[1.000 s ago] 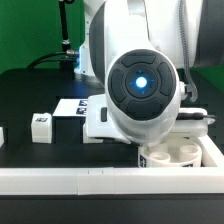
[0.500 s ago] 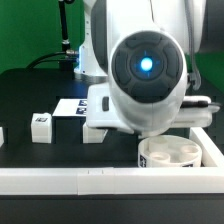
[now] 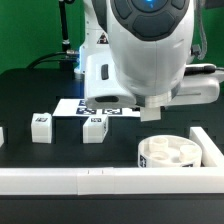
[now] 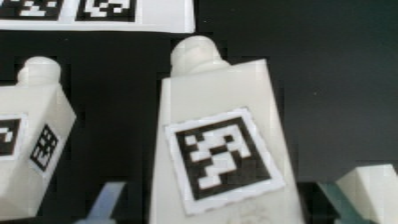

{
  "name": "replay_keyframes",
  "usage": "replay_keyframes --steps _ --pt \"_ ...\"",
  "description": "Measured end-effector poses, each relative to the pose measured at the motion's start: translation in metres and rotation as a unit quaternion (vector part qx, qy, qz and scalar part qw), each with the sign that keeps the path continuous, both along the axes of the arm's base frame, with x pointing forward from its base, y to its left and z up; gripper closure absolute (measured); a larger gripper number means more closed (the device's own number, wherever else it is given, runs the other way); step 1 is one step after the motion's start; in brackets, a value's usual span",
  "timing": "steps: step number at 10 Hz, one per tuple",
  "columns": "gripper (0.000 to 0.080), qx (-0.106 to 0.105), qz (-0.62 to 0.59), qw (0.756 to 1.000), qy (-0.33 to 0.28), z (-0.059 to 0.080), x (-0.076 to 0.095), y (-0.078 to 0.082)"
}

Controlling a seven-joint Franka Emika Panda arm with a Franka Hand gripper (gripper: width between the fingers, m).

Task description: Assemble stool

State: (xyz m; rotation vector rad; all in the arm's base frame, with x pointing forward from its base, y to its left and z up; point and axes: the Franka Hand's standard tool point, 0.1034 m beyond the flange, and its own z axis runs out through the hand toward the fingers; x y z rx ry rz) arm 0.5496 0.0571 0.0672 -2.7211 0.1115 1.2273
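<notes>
Gripper: we see jaws closed on a leg, clasping it.
Another leg: lies on the table, centre-left of the exterior view; its long axis, peg end leading, points at the marker board.

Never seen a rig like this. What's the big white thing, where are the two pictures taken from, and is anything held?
The big white shape is a robot arm building a stool. The exterior view comes from a camera off the arm; the wrist view from one on its wrist, looking past the gripper. On the black table lie the round seat, loose legs, a fixed marker board and white border bars. In the wrist view one leg sits between the fingers, held in their grip.
</notes>
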Motion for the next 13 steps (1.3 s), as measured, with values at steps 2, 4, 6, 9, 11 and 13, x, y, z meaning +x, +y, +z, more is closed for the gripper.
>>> replay_keyframes --steps 2,4,6,9,11,13 --pt "0.0474 -0.011 -0.013 0.991 -0.130 0.001 0.021 0.002" --pt "0.0474 -0.022 -0.024 0.973 -0.230 0.019 0.036 0.003" --pt "0.0474 -0.035 -0.034 0.942 -0.333 0.035 0.046 0.001" --pt "0.0473 -0.051 -0.044 0.883 -0.464 0.034 0.055 0.001" --pt "0.0472 -0.055 -0.052 0.842 -0.534 0.043 0.052 0.016" --pt "0.0472 -0.053 -0.066 0.775 -0.626 0.059 0.059 0.030"
